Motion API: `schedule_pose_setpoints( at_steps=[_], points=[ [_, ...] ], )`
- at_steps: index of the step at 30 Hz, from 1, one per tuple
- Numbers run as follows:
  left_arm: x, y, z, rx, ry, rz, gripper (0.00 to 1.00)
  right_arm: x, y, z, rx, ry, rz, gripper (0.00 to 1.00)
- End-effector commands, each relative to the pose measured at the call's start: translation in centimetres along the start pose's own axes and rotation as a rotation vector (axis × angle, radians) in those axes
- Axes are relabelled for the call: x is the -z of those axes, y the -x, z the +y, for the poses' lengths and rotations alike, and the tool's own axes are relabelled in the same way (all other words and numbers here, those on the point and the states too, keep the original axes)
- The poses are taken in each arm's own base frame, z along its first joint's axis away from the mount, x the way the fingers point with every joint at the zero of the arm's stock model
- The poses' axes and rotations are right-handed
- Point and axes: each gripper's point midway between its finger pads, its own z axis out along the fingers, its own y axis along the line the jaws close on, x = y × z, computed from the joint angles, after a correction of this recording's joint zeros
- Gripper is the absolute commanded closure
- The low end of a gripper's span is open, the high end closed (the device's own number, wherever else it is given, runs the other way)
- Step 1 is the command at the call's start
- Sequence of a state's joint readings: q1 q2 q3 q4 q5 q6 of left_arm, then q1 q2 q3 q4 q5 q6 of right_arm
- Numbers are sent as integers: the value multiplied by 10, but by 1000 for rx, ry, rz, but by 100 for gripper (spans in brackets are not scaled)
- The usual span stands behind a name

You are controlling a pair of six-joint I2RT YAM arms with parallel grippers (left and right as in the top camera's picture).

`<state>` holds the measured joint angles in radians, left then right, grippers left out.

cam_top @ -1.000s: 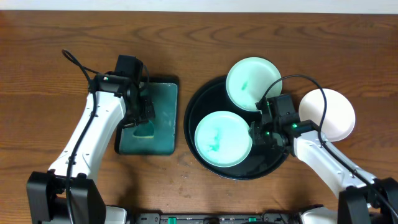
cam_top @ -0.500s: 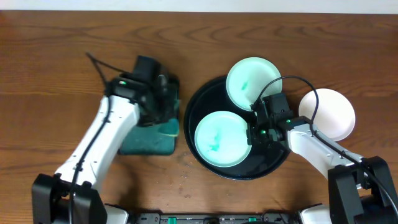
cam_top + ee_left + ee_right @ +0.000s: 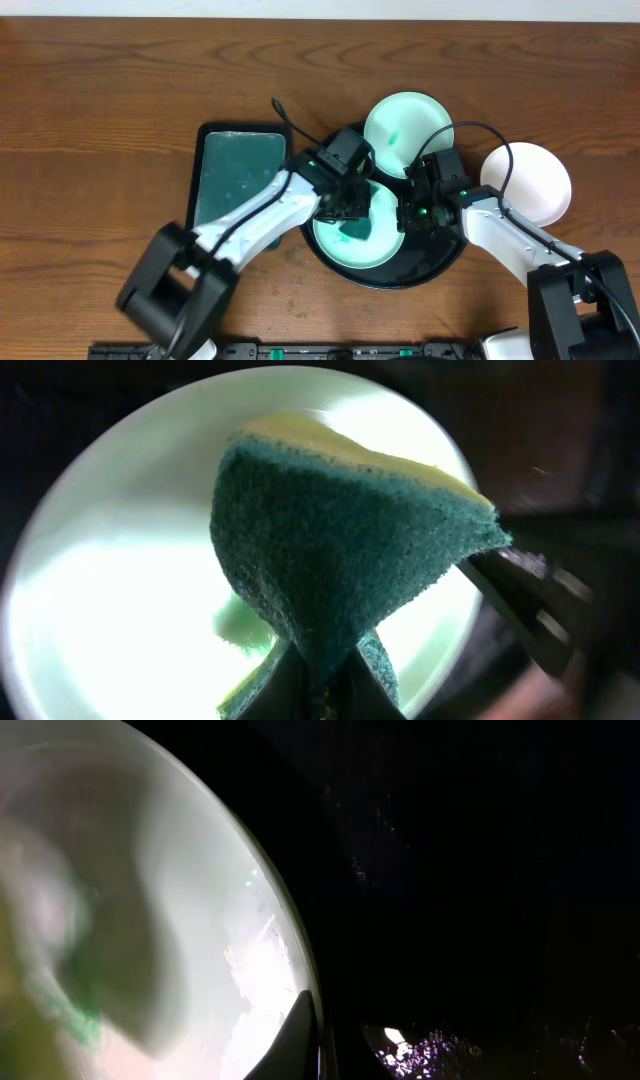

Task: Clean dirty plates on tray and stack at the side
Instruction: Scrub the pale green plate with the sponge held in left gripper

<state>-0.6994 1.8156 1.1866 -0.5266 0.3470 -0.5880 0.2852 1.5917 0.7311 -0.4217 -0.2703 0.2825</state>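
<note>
- The sponge point(image 3: 340, 530) is being pinched tight by the left gripper point(image 3: 312, 678). Its green side is being shown to the left wrist camera, with a yellow edge on top.
- The sponge is being held over the near plate point(image 3: 375, 245). Whether the two are touching cannot be told.
- The near plate is being carried by the tray point(image 3: 432, 258), in its near left part. Teal smears are being shown on its pale face.
- The far plate point(image 3: 405, 130) is being carried by the far right part of the tray and is sticking out past the rim. A small teal smear is being shown on it.
- The right plate point(image 3: 530, 185) is being kept off the tray. It is lying on the table point(image 3: 100, 80), just beside the tray's right side, and it looks plain white.
- The right gripper point(image 3: 404, 215) is being held at the right edge of the near plate.
- In the right wrist view, one finger point(image 3: 303, 1025) is being seen right at the plate's rim. The other finger is lost in the dark, so it cannot be told if the plate is being gripped.
- The small tray point(image 3: 237, 180), with teal water in it, is being kept on the table to the left of the tray.
</note>
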Motion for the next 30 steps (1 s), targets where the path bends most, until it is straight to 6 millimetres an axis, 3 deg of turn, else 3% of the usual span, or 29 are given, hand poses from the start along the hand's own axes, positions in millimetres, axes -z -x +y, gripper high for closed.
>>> schedule_pose_setpoints(
  at_steps=[1, 3, 5, 9, 11, 13, 16, 19, 23, 26, 30],
  points=[
    [-22, -5, 9, 72, 1, 57, 93, -9, -14, -9, -23, -44, 50, 99],
    [-34, -11, 23, 74, 57, 84, 93, -8, -14, -9, -23, -44, 51, 99],
    [-36, -14, 51, 97, 181, 86, 93, -8, -14, -9, -23, -44, 51, 99],
    [-6, -9, 119, 121, 525, 34, 93, -8, -14, -9, -22, -44, 51, 99],
    [8, -4, 140, 93, 638, 14, 93, -9, -13, -9, -22, -43, 49, 99],
    [15, 0, 151, 49, 685, 14, 93, -9, -12, -8, -21, -43, 45, 99],
    [15, 2, 151, 26, 673, 22, 93, -9, -12, -8, -21, -42, 44, 99],
    [-3, 0, 126, 45, 512, 52, 93, -9, -13, -8, -21, -43, 47, 99],
    [-30, -9, 52, 50, 92, 138, 93, -9, -13, -8, -22, -43, 48, 99],
    [-36, -14, 2, -5, -135, 176, 93, -9, -13, -8, -22, -43, 48, 99],
    [-40, -33, -27, -78, -195, 209, 93, -9, -14, -9, -22, -44, 50, 99]
  ],
)
